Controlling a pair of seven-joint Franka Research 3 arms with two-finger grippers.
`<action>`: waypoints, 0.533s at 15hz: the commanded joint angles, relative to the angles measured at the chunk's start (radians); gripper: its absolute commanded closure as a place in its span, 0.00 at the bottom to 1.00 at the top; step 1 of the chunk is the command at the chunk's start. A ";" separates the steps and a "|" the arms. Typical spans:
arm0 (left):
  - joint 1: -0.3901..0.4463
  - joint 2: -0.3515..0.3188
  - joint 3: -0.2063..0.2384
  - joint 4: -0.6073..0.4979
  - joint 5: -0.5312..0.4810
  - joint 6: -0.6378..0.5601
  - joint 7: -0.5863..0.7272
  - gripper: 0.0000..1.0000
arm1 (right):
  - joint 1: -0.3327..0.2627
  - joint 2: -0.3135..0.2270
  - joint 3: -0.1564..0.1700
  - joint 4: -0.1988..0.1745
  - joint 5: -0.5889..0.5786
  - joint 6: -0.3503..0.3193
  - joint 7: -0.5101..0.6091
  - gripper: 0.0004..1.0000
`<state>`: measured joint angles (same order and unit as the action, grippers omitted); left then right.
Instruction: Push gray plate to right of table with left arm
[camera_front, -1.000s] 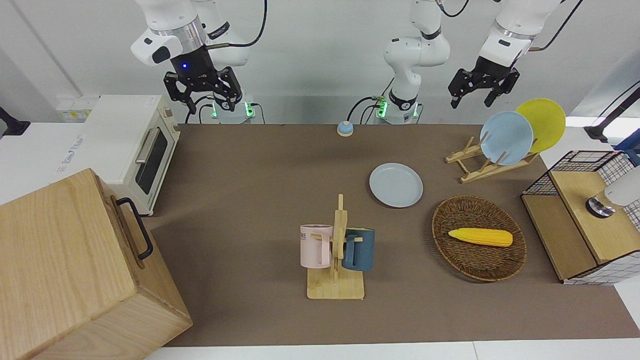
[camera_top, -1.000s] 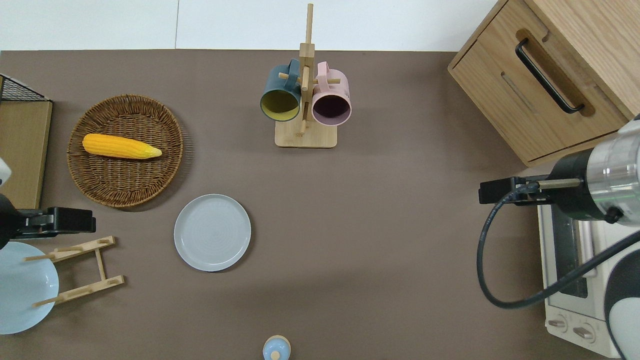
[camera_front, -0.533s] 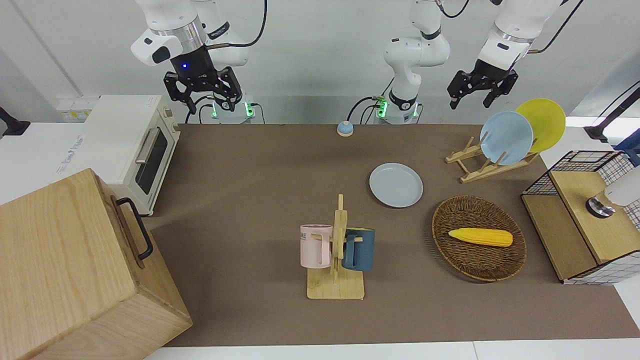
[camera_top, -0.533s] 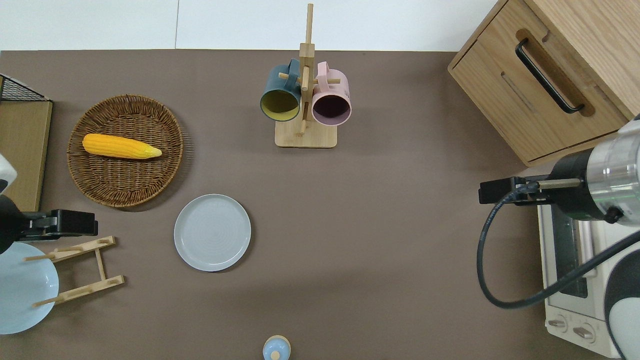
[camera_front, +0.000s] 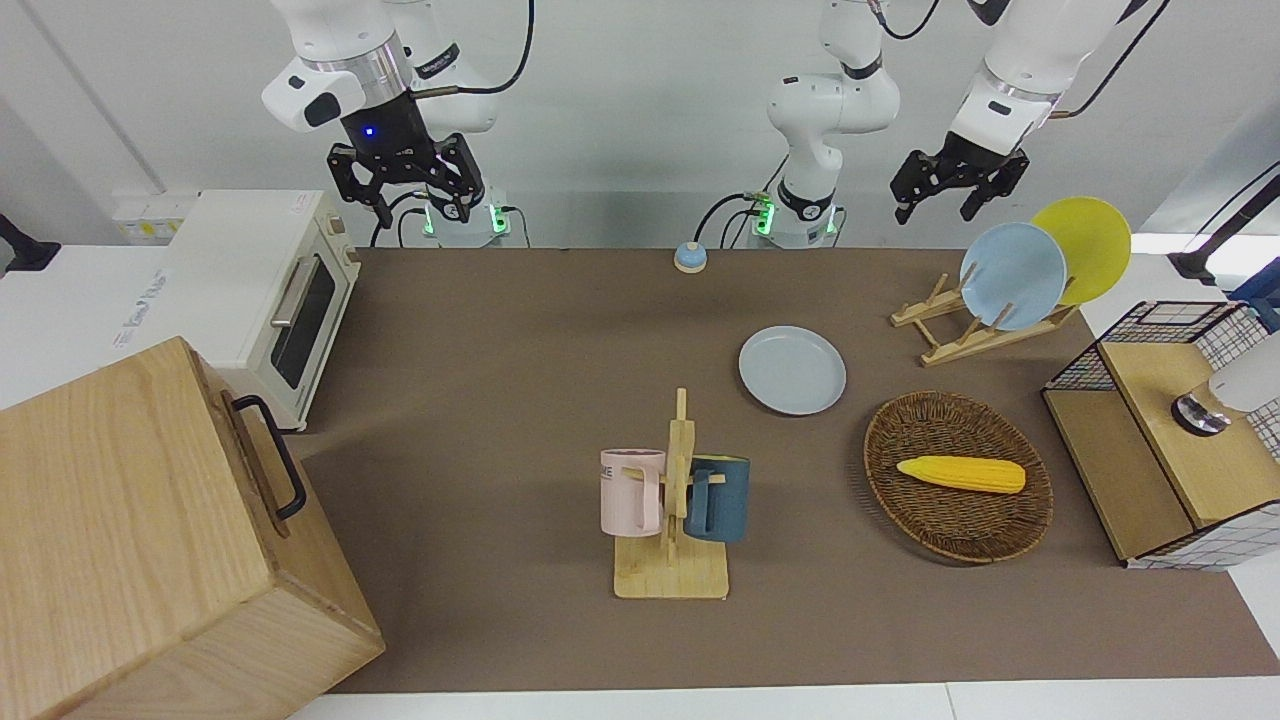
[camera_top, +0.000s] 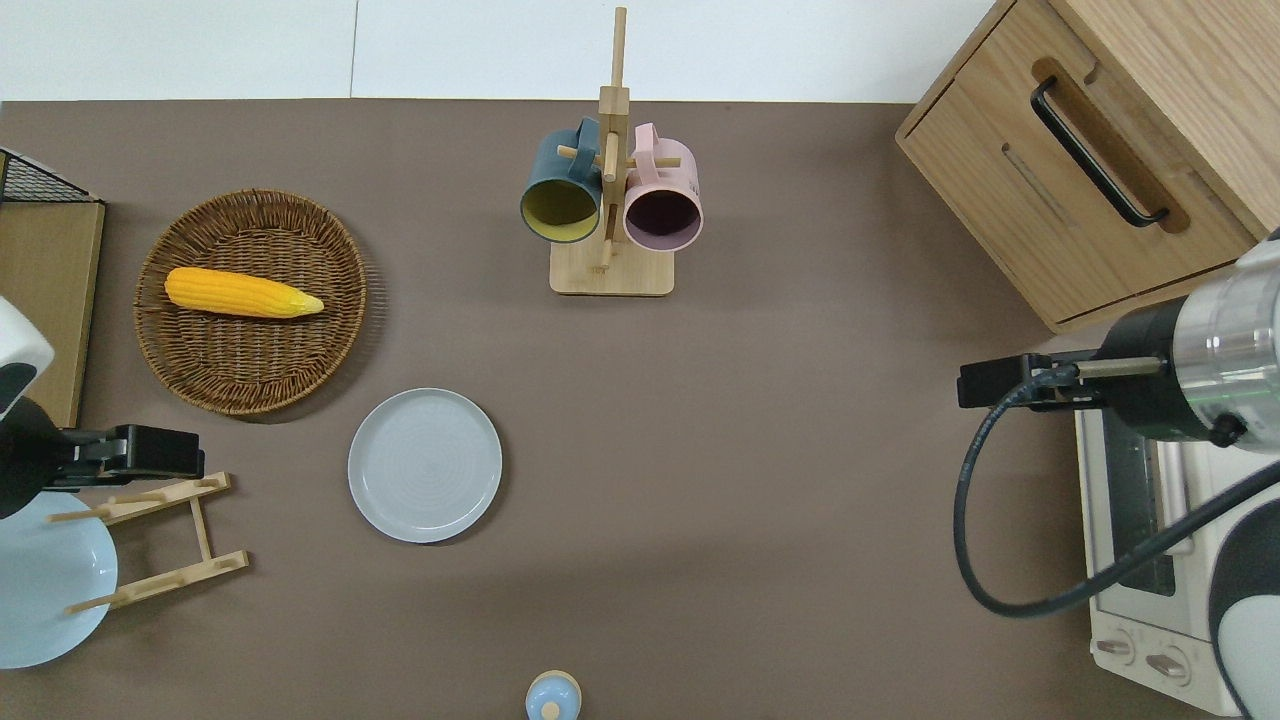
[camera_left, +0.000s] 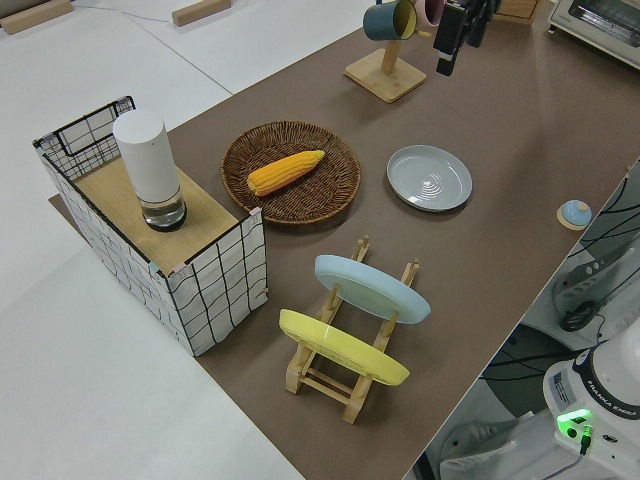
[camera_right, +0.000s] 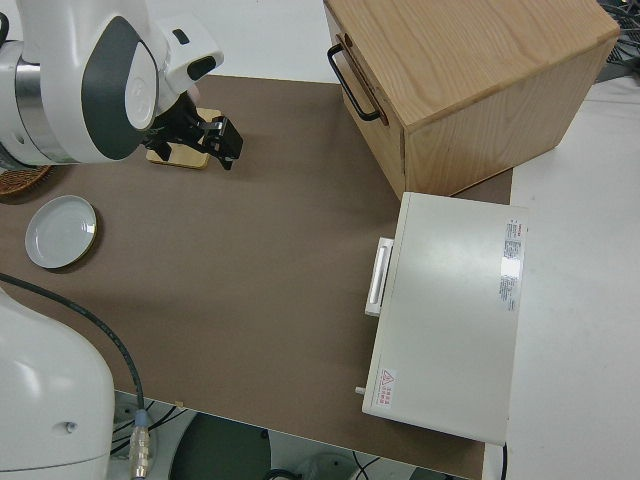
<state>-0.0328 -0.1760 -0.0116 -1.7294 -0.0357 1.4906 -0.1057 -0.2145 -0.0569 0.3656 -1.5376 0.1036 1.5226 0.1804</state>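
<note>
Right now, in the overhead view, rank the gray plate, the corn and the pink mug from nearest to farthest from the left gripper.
From the left gripper:
1. Corn, in the wicker basket.
2. Gray plate, flat on the table; nearly as close as the corn.
3. Pink mug, on the mug rack.

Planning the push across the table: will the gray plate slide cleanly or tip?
The gray plate lies flat on the matte table, so it will probably slide, not tip or roll. Its low rim gives little to push against; fingers might ride over it. It looks rigid.
</note>
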 joint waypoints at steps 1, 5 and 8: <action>0.002 -0.025 0.018 -0.035 -0.030 0.016 0.015 0.01 | -0.006 0.006 0.004 0.014 0.016 -0.005 0.002 0.00; 0.001 -0.023 0.018 -0.042 -0.030 0.046 0.046 0.01 | -0.006 0.006 0.004 0.014 0.016 -0.005 0.002 0.00; 0.002 -0.016 0.018 -0.042 -0.030 0.057 0.080 0.01 | -0.006 0.006 0.004 0.014 0.016 -0.005 0.002 0.00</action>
<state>-0.0328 -0.1761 0.0014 -1.7376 -0.0488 1.5125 -0.0662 -0.2145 -0.0569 0.3656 -1.5376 0.1036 1.5226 0.1804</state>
